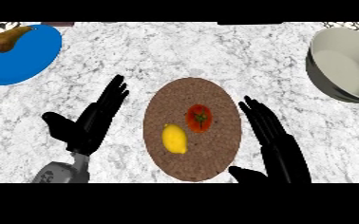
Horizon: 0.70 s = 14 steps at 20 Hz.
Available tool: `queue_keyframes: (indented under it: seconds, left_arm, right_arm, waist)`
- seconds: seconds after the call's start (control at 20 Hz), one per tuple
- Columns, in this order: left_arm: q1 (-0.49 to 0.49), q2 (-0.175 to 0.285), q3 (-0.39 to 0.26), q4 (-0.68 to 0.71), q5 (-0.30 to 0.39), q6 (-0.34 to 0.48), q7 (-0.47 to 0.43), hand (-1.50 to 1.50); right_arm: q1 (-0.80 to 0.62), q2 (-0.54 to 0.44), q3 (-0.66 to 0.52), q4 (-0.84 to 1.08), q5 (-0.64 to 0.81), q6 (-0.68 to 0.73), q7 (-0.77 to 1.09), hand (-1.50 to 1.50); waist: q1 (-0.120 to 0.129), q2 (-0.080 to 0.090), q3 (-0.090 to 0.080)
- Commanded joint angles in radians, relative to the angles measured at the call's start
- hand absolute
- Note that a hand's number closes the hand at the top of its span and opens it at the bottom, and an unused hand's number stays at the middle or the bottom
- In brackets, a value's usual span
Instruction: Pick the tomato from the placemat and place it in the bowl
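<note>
Head view: round tomato (199,117) stem-up on placemat (193,90) (lemon (174,138) beside)

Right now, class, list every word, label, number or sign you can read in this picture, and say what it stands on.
None: no word, label, number or sign shows on the tomato, lemon, placemat, bowl, blue plate or counter.

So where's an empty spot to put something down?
The widest bare counter lies above the placemat, between the blue plate and the bowl. A smaller patch sits below the bowl, beside the right hand. The placemat is crowded: tomato, lemon, left hand alongside.
</note>
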Motion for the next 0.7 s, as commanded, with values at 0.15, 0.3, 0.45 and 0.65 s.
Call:
queue_keyframes:
  seconds: [0.15, 0.3, 0.45, 0.65]
  left_arm:
    - [-0.016, -0.008, -0.009, 0.004, -0.004, -0.014, 0.02, 0.0]
    - [-0.012, -0.02, -0.007, 0.009, -0.014, -0.02, 0.0, 0.0]
    - [-0.042, -0.034, 0.01, 0.063, -0.006, -0.054, -0.017, 0.0]
    - [-0.05, -0.028, 0.042, -0.001, 0.013, -0.046, 0.053, 0.0]
  right_arm:
    - [-0.116, 0.154, 0.117, -0.109, 0.159, 0.379, 0.485, -1.5]
    - [-0.209, 0.257, 0.11, -0.122, 0.121, 0.537, 0.632, -1.5]
    - [-0.262, 0.345, 0.104, -0.061, 0.147, 0.602, 0.732, -1.5]
    - [-0.292, 0.396, 0.038, -0.013, 0.121, 0.667, 0.753, -1.5]
  waist:
    - [0.033, 0.007, 0.004]
    - [0.037, 0.009, 0.006]
    - [0.031, 0.01, 0.007]
    - [0.034, 0.009, 0.008]
